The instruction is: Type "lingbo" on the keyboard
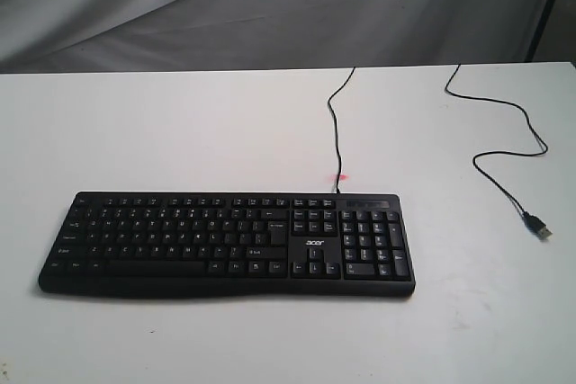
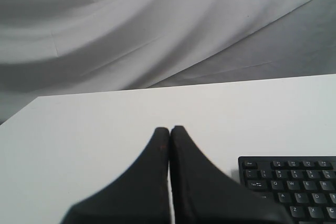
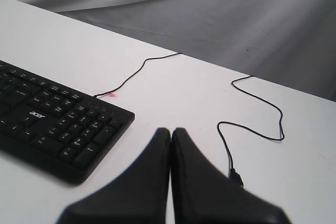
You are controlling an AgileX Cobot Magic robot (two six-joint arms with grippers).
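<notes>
Status at this frame: typing looked not started. All six letters of "lingbo" were left to do, going by how things lay.

- The keyboard sat flat on the white table, lengthwise across the exterior view, toward the near edge, with its number pad on the right of that view.
- Neither arm showed in the exterior view, and nothing touched any key.
- Left gripper: fingers pressed fully together, holding nothing. It hung over bare table just off the keyboard's letter-end corner.
- Right gripper: same state, clamped tight and empty. It was over bare table off the number-pad end, near the USB plug.
- The cable ran off the keyboard's back edge, left the table at the far side and looped back on. The plug lay loose on the table, connected to nothing, so no typed output could be checked here.
- A small red mark sat where the cable met the keyboard.

Writing: the white "acer" logo read clearly, between the arrow cluster and the block above it. Key legends were white. In the left wrist view a middle row probably read Q W E R, but it was soft. The L, I, N, G, B and O keys could not be picked out by legend in any view.

Judgement: the pinched fingertips suit single-key pokes.
</notes>
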